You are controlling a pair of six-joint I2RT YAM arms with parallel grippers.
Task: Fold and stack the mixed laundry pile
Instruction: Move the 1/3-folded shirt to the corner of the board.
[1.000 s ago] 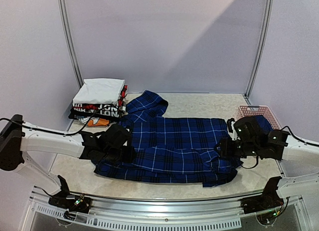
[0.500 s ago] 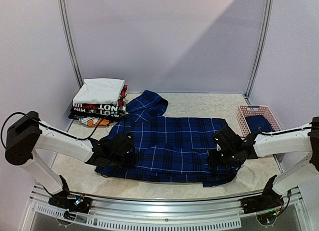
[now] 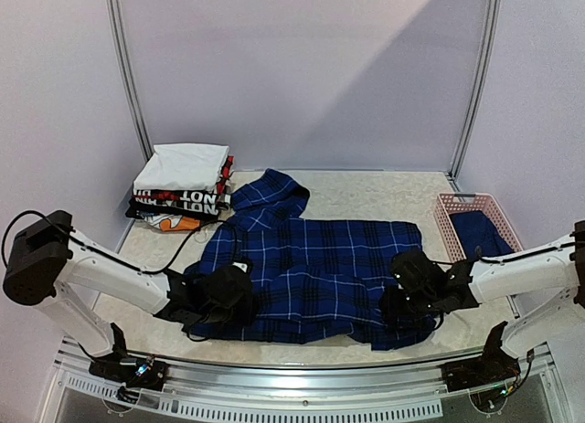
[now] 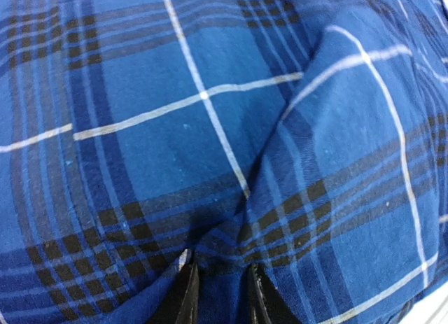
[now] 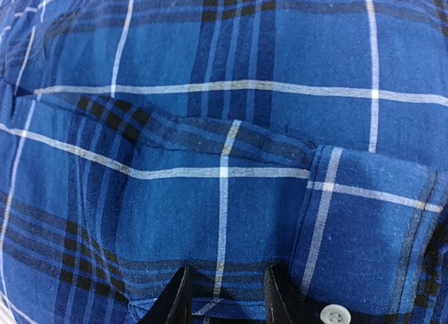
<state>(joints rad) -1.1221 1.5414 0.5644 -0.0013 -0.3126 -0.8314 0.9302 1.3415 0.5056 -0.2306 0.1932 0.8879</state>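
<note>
One stack of folded garments (image 3: 181,181) sits at the table's (image 3: 366,187) far-left corner (white on top, black with red letters beneath, a scrap of orange lowest). One plaid shirt (image 3: 315,263) lies spread across the middle, its collar end toward that stack. Two grippers work its near edge. The left gripper (image 4: 220,269) is clamped on a bunched fold at the near-left corner. The right gripper (image 5: 227,273) is opening at the hem toward the right, with one white button (image 5: 334,314) just beside its finger. At far right, one pink basket (image 3: 466,197) holds one navy T-shirt (image 3: 475,233), its print hidden.
</note>
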